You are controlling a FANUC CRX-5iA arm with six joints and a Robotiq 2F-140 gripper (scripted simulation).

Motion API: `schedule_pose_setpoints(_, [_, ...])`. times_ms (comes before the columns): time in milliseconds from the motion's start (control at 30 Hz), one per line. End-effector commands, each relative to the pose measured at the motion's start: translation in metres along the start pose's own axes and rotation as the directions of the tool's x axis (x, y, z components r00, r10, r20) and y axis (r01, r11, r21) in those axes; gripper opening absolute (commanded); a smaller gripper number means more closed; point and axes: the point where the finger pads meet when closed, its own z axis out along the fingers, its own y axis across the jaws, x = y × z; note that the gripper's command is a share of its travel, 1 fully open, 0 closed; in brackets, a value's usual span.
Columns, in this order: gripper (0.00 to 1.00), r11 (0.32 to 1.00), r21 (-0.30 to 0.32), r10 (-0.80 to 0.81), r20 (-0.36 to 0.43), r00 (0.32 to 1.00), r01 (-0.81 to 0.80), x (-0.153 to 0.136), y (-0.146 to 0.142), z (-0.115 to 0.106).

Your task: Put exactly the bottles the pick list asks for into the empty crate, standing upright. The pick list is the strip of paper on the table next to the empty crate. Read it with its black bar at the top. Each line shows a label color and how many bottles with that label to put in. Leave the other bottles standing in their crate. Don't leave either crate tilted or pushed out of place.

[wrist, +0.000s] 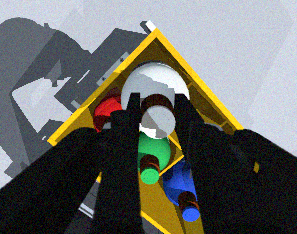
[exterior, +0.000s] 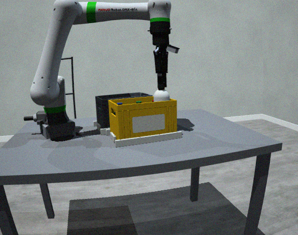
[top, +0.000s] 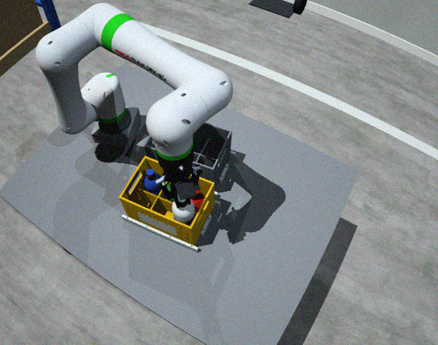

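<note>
currently we have the gripper (wrist: pixel 157 117) clenched on the neck of the white bottle (wrist: pixel 154 85), one black finger (wrist: pixel 128 130) on each side of its white cap. from the side view the gripper (exterior: pixel 161 84) points straight down and the white bottle (exterior: pixel 161 96) stands upright, its rounded shoulder showing above the rim of the yellow crate (exterior: pixel 142 118) while its lower part is hidden behind the crate wall. we cannot tell from any view whether the base touches the crate floor.

in the top view the white bottle (top: pixel 183 211) sits at the corner of the yellow crate (top: pixel 155 219) nearest the table's front edge, with the gripper (top: pixel 183 196) directly over it. the red bottle (top: pixel 197 200) is just beside it, partly hidden by the wrist. the blue bottle (top: pixel 150 180) stands in a compartment at the far side of the same crate, toward the arm's base. in the wrist view we see the red bottle (wrist: pixel 108 112) left of the fingers, the green bottle (wrist: pixel 153 152) below the white one, and the blue bottle (wrist: pixel 182 187) beyond that.

the dark crate (top: pixel 215 155) stands right behind the yellow one, its dividers visible, much of it covered by the arm. in the side view the dark crate (exterior: pixel 103 108) sits level on the table (exterior: pixel 207 141), touching or nearly touching the yellow crate. we cannot make out the paper strip in these views.
</note>
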Motion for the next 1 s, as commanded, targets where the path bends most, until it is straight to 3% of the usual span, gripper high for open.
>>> schedule_pose_setpoints(0, [0.10,1.000,0.000,0.000,-0.002,1.000,0.000,0.000,0.000,-0.007])
schedule_pose_setpoints(967, [0.10,1.000,0.000,0.000,-0.002,1.000,0.000,0.000,0.000,-0.049])
